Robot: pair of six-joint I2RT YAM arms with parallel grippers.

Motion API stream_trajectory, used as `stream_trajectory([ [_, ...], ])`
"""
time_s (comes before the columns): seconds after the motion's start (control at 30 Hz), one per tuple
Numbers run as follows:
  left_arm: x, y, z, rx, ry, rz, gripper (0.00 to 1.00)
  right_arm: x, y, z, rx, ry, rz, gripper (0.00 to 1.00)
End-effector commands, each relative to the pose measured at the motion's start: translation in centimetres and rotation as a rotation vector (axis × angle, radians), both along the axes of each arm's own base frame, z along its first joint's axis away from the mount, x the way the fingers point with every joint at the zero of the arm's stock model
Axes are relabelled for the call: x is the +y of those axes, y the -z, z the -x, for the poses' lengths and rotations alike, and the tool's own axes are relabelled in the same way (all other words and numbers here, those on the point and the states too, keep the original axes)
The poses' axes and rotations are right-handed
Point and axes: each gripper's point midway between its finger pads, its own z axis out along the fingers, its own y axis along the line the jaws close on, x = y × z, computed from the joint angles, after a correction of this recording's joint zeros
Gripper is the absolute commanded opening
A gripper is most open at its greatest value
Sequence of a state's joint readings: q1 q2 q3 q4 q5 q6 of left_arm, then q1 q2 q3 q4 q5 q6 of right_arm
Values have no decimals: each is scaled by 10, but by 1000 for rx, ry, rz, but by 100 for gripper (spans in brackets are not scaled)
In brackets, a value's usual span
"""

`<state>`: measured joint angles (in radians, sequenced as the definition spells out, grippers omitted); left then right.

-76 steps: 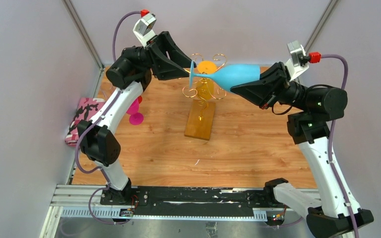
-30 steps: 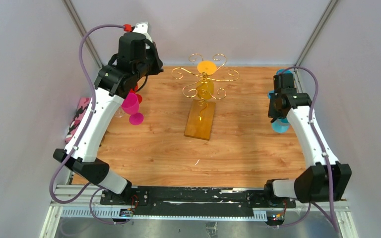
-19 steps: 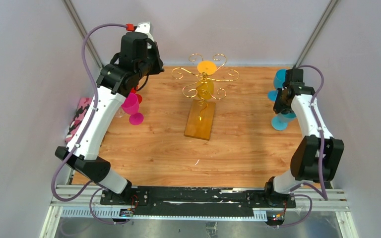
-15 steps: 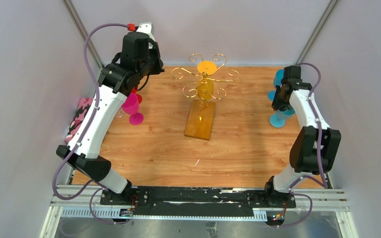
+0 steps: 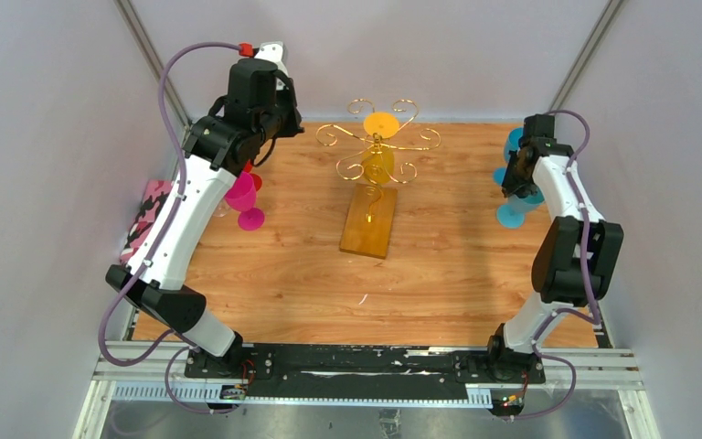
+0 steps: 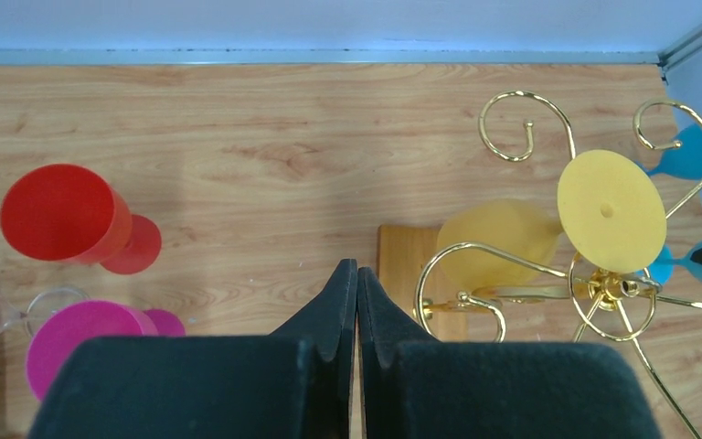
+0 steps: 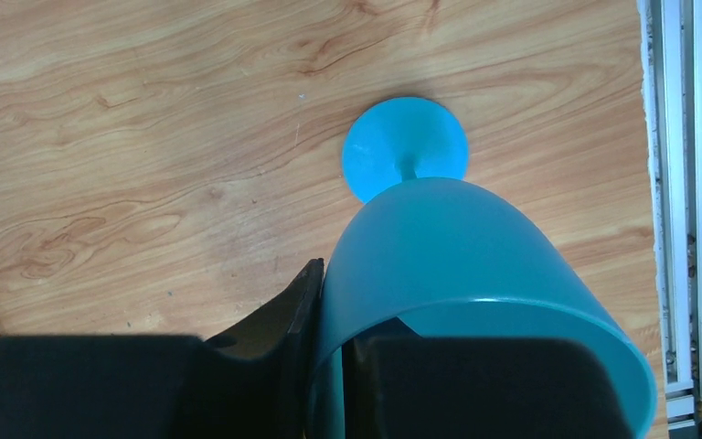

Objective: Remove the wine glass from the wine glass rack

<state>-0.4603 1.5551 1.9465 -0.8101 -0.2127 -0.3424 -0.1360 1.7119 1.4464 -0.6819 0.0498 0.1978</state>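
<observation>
Blue wine glass [image 7: 439, 256], gold rack [image 6: 609, 286]

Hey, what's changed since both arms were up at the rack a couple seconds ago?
The right end effector carried the blue wine glass off the wine glass rack to the right edge of the table, upright, and still grips its rim. The left end effector pulled back to the far left, shut. The yellow glass stayed on the rack.

White links [image 5: 183, 215], black joints [image 5: 571, 261], purple cables [image 5: 172, 66], red plug [image 5: 246, 48], black left hand [image 6: 356, 268]
</observation>
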Motion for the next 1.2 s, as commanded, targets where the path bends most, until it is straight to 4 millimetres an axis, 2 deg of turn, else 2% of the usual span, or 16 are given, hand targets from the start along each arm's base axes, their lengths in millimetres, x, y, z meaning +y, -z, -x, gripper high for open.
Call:
stream_trajectory([
  [0.0,-5,-9,-3,-31,25,0,5,0,-16,4,-21,4,-28,21],
  [0.1,-14,-14,0,-34,73,26,10,9,-33,4,-63,-21,-59,37],
  [0.2,-19,-19,4,-39,107,46,17,8,-47,8,-83,-17,-45,44],
  [0.37,-28,-33,10,-63,176,69,32,8,-65,15,-121,-11,-36,46],
  [0.47,-37,-44,14,-78,224,102,36,9,-75,21,-147,-2,-33,46],
  [0.57,-57,-57,19,-80,330,174,36,10,-89,29,-190,5,-33,46],
  [0.73,-94,-67,25,-47,518,312,38,8,-116,44,-285,26,2,46],
  [0.9,-115,-61,18,27,612,448,45,12,-142,55,-388,13,8,47],
  [1.07,-131,-39,0,166,644,548,47,20,-152,60,-444,-11,-16,47],
  [1.17,-130,-24,-12,208,593,535,50,23,-156,60,-472,-25,-29,47],
])
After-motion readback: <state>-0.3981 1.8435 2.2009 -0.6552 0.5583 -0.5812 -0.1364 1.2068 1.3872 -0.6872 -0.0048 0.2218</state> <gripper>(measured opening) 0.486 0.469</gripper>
